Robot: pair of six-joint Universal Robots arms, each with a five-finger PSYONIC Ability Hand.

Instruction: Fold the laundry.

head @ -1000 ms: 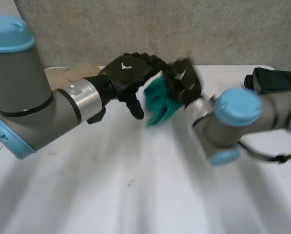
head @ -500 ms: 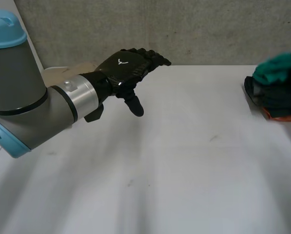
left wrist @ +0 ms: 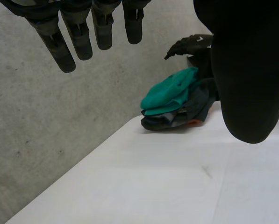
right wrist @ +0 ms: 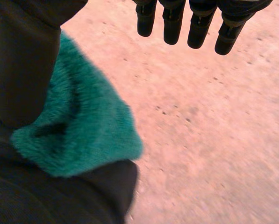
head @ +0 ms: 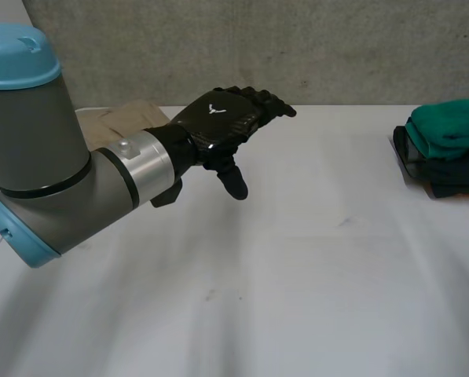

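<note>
A smooth white counter (head: 313, 283), marked by a few faint dark specks, runs back to a rough grey concrete wall (head: 313, 47). A flat tan piece (head: 112, 119), material unclear, lies at its far left corner.

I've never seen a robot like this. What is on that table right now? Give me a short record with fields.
Left hand: open, fingers straight, above the white table, holding nothing
Right hand: open, fingers straight, by the green cloth
Green cloth: folded, on top of a stack of dark clothes at the table's right end
Beige cloth: at the table's far left
</note>
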